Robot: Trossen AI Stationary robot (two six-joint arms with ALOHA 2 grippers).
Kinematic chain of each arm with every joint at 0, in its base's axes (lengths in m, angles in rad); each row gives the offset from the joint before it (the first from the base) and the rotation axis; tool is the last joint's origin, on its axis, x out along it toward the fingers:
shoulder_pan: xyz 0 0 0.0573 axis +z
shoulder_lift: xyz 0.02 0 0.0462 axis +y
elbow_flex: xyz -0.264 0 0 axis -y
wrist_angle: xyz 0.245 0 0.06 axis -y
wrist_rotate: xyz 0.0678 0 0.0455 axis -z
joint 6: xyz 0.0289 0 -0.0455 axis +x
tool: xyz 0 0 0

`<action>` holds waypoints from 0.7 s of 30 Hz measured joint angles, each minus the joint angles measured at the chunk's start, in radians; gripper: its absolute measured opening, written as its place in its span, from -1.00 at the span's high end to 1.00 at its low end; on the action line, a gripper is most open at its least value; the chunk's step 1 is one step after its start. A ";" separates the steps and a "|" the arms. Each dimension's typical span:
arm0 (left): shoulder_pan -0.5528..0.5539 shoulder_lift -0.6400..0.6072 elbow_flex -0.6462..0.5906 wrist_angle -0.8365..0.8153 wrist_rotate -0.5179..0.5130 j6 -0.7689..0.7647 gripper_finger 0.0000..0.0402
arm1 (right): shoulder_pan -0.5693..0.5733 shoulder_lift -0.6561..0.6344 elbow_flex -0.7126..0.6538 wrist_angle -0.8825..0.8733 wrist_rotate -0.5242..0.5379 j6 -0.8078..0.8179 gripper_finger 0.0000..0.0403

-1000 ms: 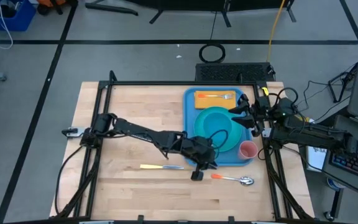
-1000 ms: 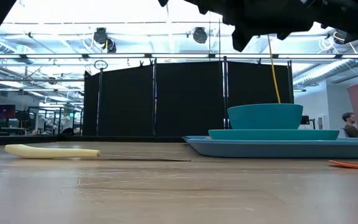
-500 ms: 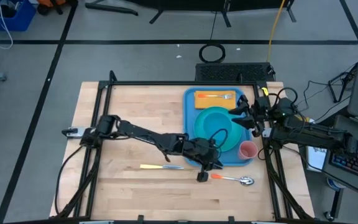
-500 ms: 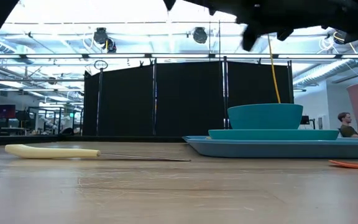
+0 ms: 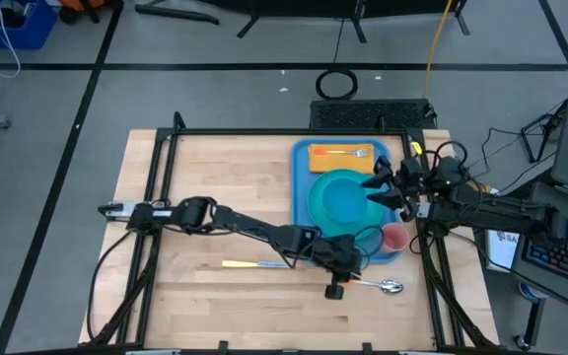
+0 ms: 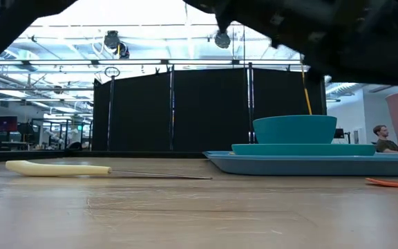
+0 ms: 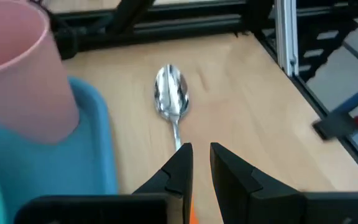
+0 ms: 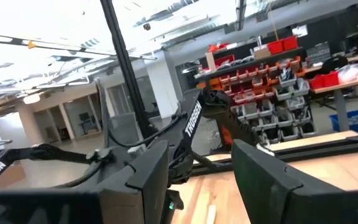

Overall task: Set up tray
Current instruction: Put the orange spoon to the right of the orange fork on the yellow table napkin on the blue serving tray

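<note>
The blue tray (image 5: pixel 302 168) lies at the table's far right. It carries a turquoise plate (image 5: pixel 341 197) with a bowl (image 6: pixel 294 128), a yellow-orange napkin (image 5: pixel 341 156) with a fork, and a pink cup (image 5: pixel 392 238). A spoon (image 5: pixel 373 285) with an orange handle lies on the wood near the tray's front edge. My left gripper (image 7: pixel 201 152) hangs low over the spoon's stem, its fingers a narrow gap apart, with the spoon's bowl (image 7: pixel 171 99) just ahead. My right gripper (image 5: pixel 383 187) stands open above the tray's right rim, holding nothing.
A knife (image 5: pixel 254 264) with a pale yellow handle lies on the wood left of the spoon. Black frame rails run along the table's edges (image 5: pixel 432 286). Bare wood stretches across the table's left half.
My left gripper has moved toward the table's right and near edges and sunk down, from the tray's near left corner to the spoon's handle. The spoon, tray and knife have stayed where they were.
</note>
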 joint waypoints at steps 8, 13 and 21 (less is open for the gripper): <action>-0.020 0.104 0.135 -0.097 -0.006 0.055 0.57 | 0.039 0.000 0.000 0.006 0.002 -0.016 0.18; -0.019 0.105 0.135 -0.095 -0.020 0.083 0.34 | 0.040 0.000 0.000 0.009 0.006 -0.023 0.18; -0.017 0.130 0.136 -0.053 -0.065 0.089 0.21 | 0.040 0.000 0.000 0.004 0.007 -0.026 0.18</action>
